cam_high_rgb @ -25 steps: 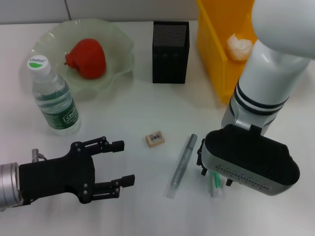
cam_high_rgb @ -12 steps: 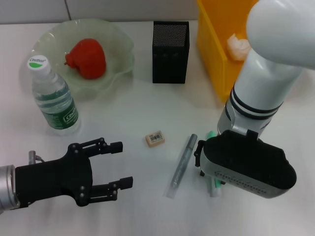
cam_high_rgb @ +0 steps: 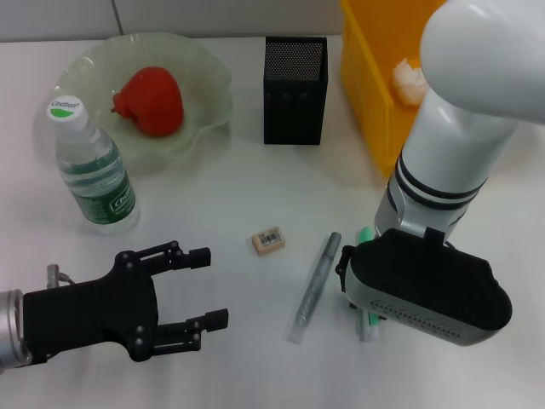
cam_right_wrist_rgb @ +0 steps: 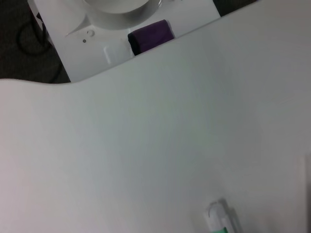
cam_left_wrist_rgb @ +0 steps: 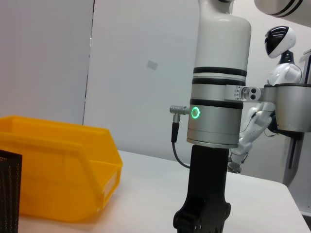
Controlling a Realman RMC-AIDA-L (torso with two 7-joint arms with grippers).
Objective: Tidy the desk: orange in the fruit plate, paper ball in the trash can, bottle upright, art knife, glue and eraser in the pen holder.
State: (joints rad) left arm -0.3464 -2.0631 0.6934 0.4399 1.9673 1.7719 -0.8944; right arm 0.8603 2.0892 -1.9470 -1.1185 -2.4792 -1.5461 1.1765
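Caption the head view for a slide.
Right gripper over the green glue; knife and eraser on the desk; left gripper open.

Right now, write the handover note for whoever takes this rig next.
Left tool: open, empty, low over the near left of the desk.
Right tool: down over the green-and-white glue stick; grip hidden by the wrist.
Done: red fruit in the fruit plate, paper ball in the yellow bin, bottle upright.
Left: eraser, grey art knife and glue stick lie on the desk, not yet in the black mesh pen holder.
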